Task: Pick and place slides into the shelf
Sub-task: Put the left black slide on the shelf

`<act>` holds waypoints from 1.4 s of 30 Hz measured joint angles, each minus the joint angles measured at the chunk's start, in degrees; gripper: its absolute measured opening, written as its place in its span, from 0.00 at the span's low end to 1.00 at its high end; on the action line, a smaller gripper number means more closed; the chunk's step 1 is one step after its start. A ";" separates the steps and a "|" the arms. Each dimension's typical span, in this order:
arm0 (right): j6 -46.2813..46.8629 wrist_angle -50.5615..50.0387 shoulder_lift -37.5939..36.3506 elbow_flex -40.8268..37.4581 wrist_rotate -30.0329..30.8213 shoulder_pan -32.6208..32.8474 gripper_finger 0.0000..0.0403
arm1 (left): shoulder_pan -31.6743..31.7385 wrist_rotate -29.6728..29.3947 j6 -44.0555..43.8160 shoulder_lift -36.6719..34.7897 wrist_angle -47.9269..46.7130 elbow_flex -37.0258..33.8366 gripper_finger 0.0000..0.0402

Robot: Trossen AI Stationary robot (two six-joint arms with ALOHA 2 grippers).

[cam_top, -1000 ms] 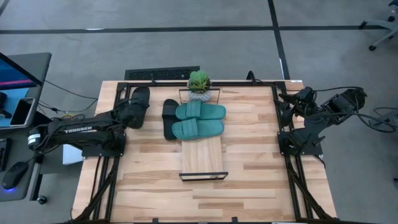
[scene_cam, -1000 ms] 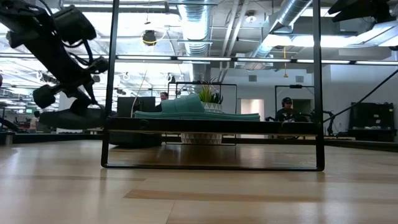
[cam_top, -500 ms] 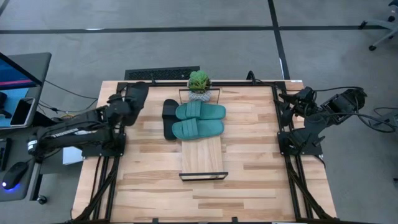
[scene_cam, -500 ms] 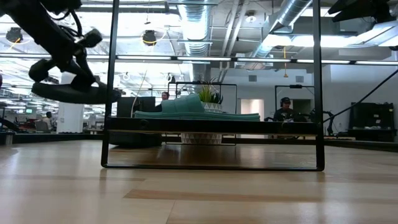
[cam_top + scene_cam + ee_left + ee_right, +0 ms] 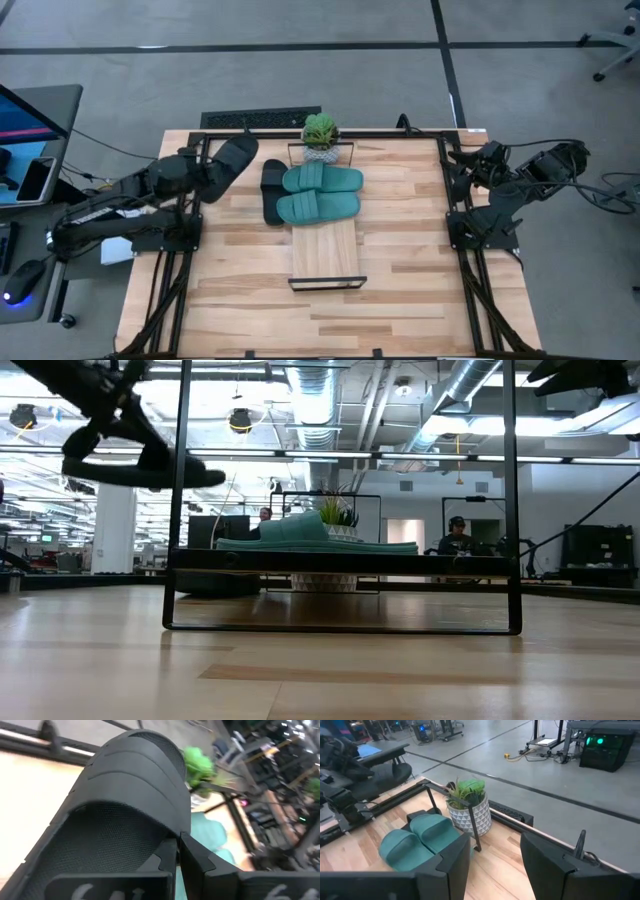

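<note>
The left hand [image 5: 205, 172] is gripping a black slide [image 5: 232, 162] by its edge, its fingers [image 5: 192, 857] pinched shut on it, and is holding it in the air above the surface [image 5: 400, 300]. To that hand's right, the shelf [image 5: 325, 250] is carrying two teal slides [image 5: 320, 193] lying across its far end, with a second black slide [image 5: 272, 190] sitting just beside them. A potted plant [image 5: 320, 132] is standing beyond the slides. This looks like the carry step for the last slide: three are already at the shelf, and this one is up but not yet placed. Next, the hand would probably need to travel right, over the shelf, then lower and let go. The left arm is reaching out from its base, wrist raised. Far right, the right hand [image 5: 478, 165] is waiting at the surface's edge, folded back, fingers [image 5: 452, 857] spread and holding nothing.
</note>
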 joint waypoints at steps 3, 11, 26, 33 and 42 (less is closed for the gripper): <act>0.00 0.00 0.00 0.00 -0.06 0.00 0.41 | 0.00 2.30 1.07 0.08 0.16 1.30 0.00; 0.04 -0.05 0.01 0.00 -1.43 0.00 0.41 | -2.22 8.80 2.32 1.09 2.86 1.46 0.00; 1.55 0.02 0.02 0.00 -2.87 -0.01 0.41 | -16.19 8.89 3.84 16.92 21.73 1.46 0.00; 1.53 -0.36 0.02 0.00 -4.20 -0.01 0.41 | -22.00 8.71 1.65 22.97 28.94 1.46 0.00; 1.51 -1.29 0.02 0.02 -6.43 -0.01 0.41 | -26.65 8.00 -0.74 30.56 38.22 1.46 0.00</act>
